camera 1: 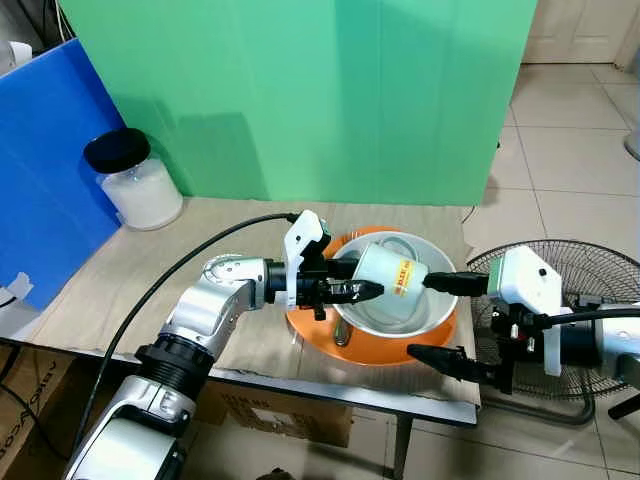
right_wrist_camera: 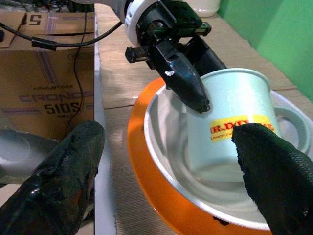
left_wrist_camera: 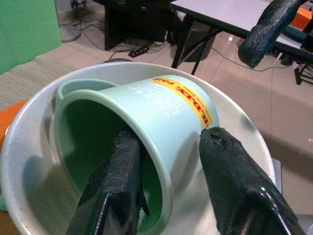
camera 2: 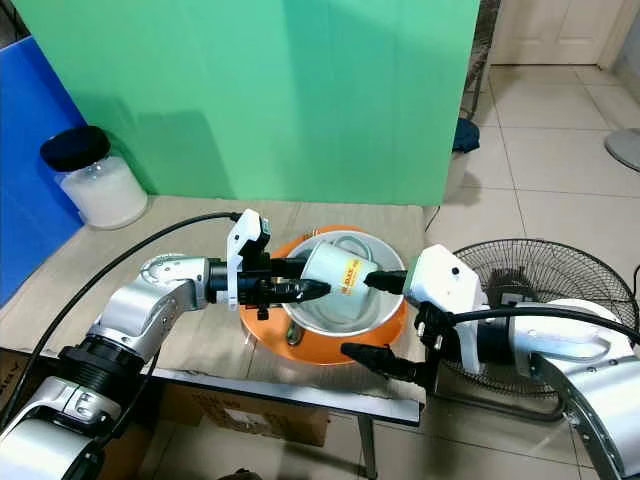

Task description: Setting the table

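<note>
**A:** Containers on the table (camera 1: 120,290), please.

**B:** One orange plate (camera 1: 310,325) near the table's right front corner. One white bowl (camera 1: 440,305) set on it. One pale green mug (camera 1: 390,272) with a yellow label, tilted on its side inside the bowl, mouth facing the robot's left. The mug holds nothing visible except a finger. One clear jar (camera 1: 140,190) with a black lid at the rear left, filled with something white (contents cannot be identified).

**A:** Anything hidden or cut off?

**B:** The mug's handle shows in the right wrist view only as a loop against the bowl's far wall. Most of the plate lies under the bowl. The label text is partly covered by a fingertip (right_wrist_camera: 274,171).

**A:** Arms?

**B:** Left gripper (camera 1: 365,290) reaches in level from the left, its jaws clamped on the mug's rim, one finger (left_wrist_camera: 117,181) inside the mug and the other outside on the wall. Right gripper (camera 1: 432,315) comes in from the right with jaws spread wide, holding nothing; one finger sits by the mug's base above the bowl, the other out past the plate's near edge. A floor fan (camera 1: 580,270) stands behind the right arm.
</note>
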You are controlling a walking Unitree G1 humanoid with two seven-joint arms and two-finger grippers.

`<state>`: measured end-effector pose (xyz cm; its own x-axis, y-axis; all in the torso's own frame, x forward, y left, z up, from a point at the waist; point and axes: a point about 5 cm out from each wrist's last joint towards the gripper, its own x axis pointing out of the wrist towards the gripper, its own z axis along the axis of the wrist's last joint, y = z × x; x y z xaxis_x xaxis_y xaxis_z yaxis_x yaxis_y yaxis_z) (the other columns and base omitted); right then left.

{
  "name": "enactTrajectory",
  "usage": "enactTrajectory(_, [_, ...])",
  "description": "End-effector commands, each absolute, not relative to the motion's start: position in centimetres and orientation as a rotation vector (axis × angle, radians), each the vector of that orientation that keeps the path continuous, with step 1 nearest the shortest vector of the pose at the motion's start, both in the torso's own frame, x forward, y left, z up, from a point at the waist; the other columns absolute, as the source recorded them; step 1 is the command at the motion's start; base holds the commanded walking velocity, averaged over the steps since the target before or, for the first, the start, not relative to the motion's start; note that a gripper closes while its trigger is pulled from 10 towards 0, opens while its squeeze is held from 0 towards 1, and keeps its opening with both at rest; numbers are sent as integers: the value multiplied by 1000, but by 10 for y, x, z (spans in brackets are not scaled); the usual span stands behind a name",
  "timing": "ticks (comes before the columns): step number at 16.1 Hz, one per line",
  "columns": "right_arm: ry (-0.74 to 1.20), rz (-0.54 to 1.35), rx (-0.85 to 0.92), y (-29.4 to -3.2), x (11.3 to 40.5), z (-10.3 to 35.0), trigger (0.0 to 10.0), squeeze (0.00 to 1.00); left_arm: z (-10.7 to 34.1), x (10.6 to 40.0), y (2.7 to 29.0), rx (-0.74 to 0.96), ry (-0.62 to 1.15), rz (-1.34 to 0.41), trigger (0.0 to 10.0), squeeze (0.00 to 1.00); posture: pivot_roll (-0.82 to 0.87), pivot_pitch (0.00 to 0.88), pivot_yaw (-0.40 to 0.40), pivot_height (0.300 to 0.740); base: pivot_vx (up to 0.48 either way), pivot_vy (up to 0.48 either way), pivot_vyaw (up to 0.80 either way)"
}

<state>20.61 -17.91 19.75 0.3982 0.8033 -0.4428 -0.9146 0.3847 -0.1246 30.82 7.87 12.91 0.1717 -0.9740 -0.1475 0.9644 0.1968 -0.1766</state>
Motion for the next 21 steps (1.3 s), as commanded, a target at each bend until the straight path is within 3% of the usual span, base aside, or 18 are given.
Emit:
enactTrajectory(1, [325, 1134, -391, -177, 205, 199, 10000, 0, 127, 308, 83, -37, 265, -1378, 0, 0, -19, 0, 161, 740, 0, 0, 0])
enactTrajectory(11, [268, 1120, -389, -175, 209, 206, 10000, 0, 133, 305, 82, -17, 230, -1399, 0, 0, -18, 0, 162, 740, 0, 0, 0])
enactTrajectory(14, [200, 1067, -373, -178, 215, 216, 10000, 0, 147, 308, 79, 76, 133, -1393, 0, 0, -16, 0, 162, 740, 0, 0, 0])
enactTrajectory(17, [20, 977, -192, -182, 231, 240, 10000, 0, 173, 305, 73, 240, 13, -1454, 0, 0, -5, 0, 159, 740, 0, 0, 0])
enactTrajectory(18, [-1, 972, -149, -184, 234, 243, 10000, 376, 180, 304, 72, 272, -19, -1473, 0, 0, -1, 0, 157, 740, 0, 0, 0])
enactTrajectory(19, [-7, 970, -126, -184, 237, 244, 10000, 1000, 185, 303, 72, 303, -41, -1490, 0, 0, -1, 0, 157, 740, 0, 0, 0])
enactTrajectory(21, [-20, 980, -75, -185, 242, 246, 10000, 1000, 199, 294, 75, 414, -85, -1588, 0, 0, 10, 0, 149, 740, 0, 0, 0])
